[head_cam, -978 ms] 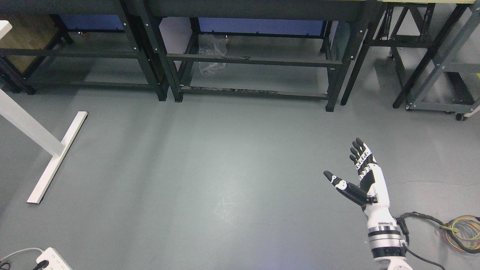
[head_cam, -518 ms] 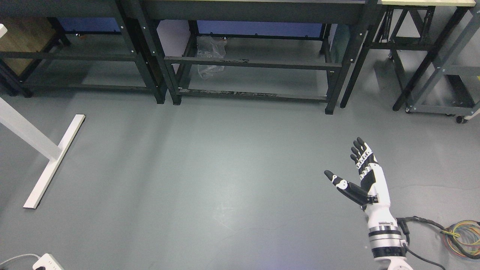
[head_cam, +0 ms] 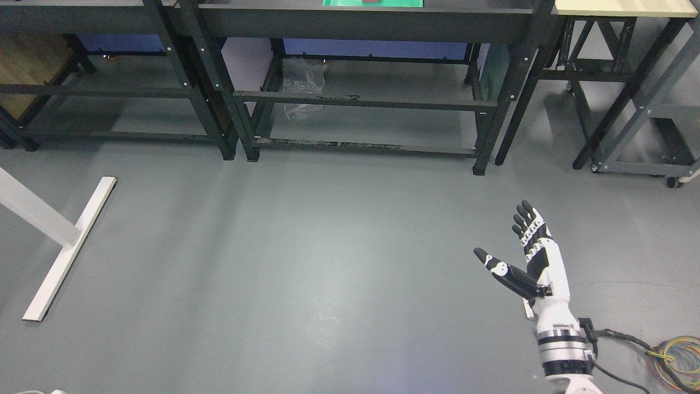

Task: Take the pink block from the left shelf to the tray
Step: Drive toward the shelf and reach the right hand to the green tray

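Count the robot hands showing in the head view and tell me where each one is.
1. The right robot hand is at the lower right, raised over the bare grey floor, fingers spread and holding nothing. The left robot hand is out of view.

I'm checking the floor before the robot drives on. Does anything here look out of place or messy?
Two things stand out. A crumpled clear plastic bag sits under the middle black bench, loose among the bars. A tangle of coloured cables lies on the floor at the lower right, near the open right hand.
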You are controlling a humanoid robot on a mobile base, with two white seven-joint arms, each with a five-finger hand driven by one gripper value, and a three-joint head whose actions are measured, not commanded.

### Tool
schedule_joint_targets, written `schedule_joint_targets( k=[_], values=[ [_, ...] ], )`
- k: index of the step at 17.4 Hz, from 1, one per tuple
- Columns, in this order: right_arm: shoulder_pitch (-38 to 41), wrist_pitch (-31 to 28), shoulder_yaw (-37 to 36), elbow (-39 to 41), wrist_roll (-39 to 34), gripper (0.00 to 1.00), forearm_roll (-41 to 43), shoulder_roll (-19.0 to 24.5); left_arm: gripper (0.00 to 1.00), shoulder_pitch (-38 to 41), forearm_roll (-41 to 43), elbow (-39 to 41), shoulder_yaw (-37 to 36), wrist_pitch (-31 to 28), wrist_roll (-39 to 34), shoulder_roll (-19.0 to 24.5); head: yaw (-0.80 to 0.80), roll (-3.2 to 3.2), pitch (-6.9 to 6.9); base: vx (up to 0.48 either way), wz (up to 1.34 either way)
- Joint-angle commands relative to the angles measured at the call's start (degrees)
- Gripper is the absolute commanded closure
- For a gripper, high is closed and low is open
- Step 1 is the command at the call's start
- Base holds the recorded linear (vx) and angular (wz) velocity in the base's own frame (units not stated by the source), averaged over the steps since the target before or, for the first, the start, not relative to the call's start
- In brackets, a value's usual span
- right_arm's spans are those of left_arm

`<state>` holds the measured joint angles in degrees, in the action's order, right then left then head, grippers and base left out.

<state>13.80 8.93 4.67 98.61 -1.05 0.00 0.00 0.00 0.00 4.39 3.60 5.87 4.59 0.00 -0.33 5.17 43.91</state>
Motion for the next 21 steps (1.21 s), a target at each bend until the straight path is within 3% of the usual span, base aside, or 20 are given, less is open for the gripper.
schedule_joint_targets(
  k=[1, 13, 16, 19, 21],
  values=[
    [0.00, 0.03, -0.01, 0.00, 0.09, 0.00, -1.14, -1.00, 0.00, 0.53, 0.09, 0.00, 0.00, -0.07, -0.02, 1.00, 0.00, 0.00, 0.00, 0.161, -0.04],
    [-0.17, -0.23, 0.26, -0.17, 0.00, 0.00, -3.06, -1.00, 0.00, 0.53, 0.09, 0.00, 0.00, -0.07, -0.02, 1.00, 0.00, 0.00, 0.00, 0.140, 0.19],
    [-0.70, 0.12, 0.17, -0.17, 1.05, 0.01, -15.50, -1.00, 0.00, 0.53, 0.09, 0.00, 0.00, -0.07, -0.02, 1.00, 0.00, 0.00, 0.00, 0.147, 0.31],
    [-2.19, 0.38, 0.52, -0.08, 10.60, 0.01, -38.42, -1.00, 0.00, 0.53, 0.09, 0.00, 0.00, -0.07, -0.02, 1.00, 0.00, 0.00, 0.00, 0.161, 0.16],
    [-2.46, 0.12, 0.96, 0.09, 12.39, 0.01, -48.66, -1.00, 0.00, 0.53, 0.09, 0.00, 0.00, -0.07, -0.02, 1.00, 0.00, 0.00, 0.00, 0.192, 0.07]
  ],
)
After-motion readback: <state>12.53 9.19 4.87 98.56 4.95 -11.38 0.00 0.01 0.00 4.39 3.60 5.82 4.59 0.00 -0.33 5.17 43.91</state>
